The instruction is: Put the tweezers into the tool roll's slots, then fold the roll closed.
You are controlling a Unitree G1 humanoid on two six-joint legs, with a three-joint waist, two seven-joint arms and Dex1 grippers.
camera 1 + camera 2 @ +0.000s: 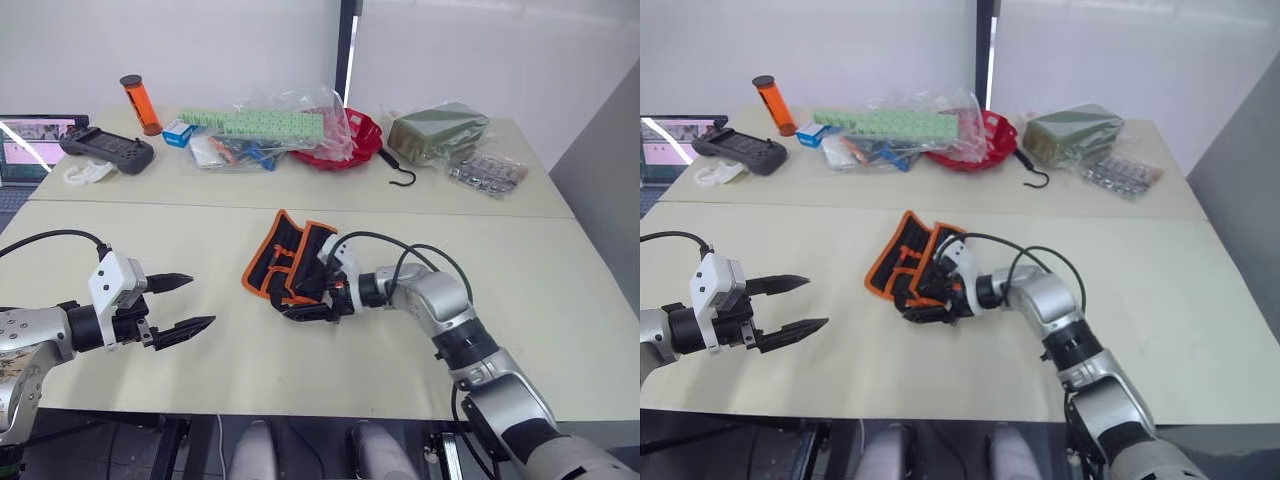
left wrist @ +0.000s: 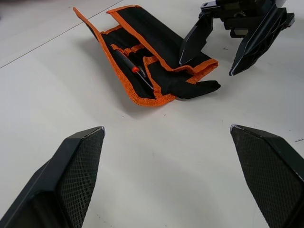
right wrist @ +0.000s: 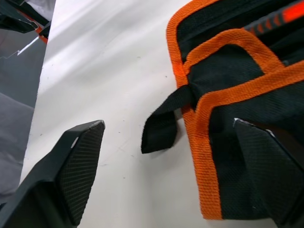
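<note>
A pale table [image 1: 560, 290] carries the half-folded tool roll [image 1: 285, 262] right at the right gripper [image 1: 312, 303], well apart from the left gripper [image 1: 180, 305], while beyond both lie a red bowl [image 1: 362, 140], black hook [image 1: 400, 170], dark green packet [image 1: 435, 132] and orange tube [image 1: 140, 104].

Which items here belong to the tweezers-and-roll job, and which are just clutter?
Job:
- tool roll, partly folded, with its strap
- a slim tool with red marks in its slots
- right gripper, open at the roll
- left gripper, open, apart from it

Clutter, back table:
- orange tube
- black controller
- red bowl
- black hook
- green packet
</note>
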